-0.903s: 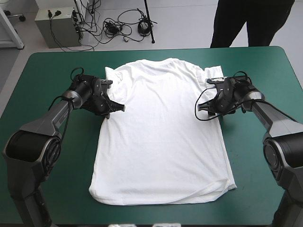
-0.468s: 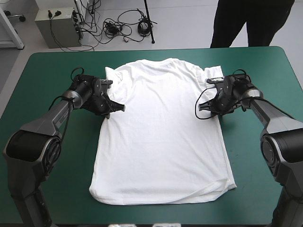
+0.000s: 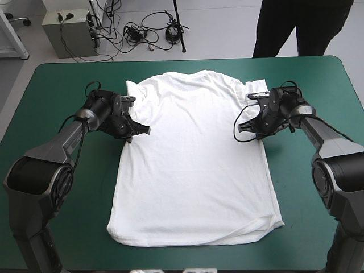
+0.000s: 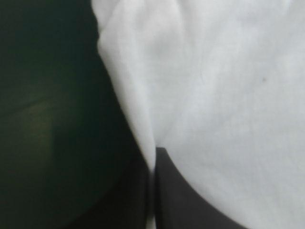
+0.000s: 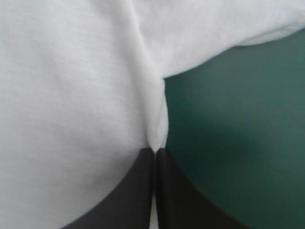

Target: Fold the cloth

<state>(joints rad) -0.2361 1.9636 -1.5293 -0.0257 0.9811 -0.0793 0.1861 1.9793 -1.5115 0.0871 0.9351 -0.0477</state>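
T-shirt (image 3: 193, 165) lying flat at middle of table (image 3: 57, 85). I am pinching its side edges below sleeves: left gripper (image 3: 140, 131) clamped on left edge, right gripper (image 3: 250, 132) on right edge. Step, judged: grasp for fold. Next move likely calling for lifting both edges evenly.

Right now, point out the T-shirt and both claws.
T-shirt (image 3: 193, 170): high view, middle of its front.
left claw (image 4: 153, 153): left wrist view, fingertips pinching the shirt's edge.
right claw (image 5: 155, 151): right wrist view, fingertips pinching the edge.
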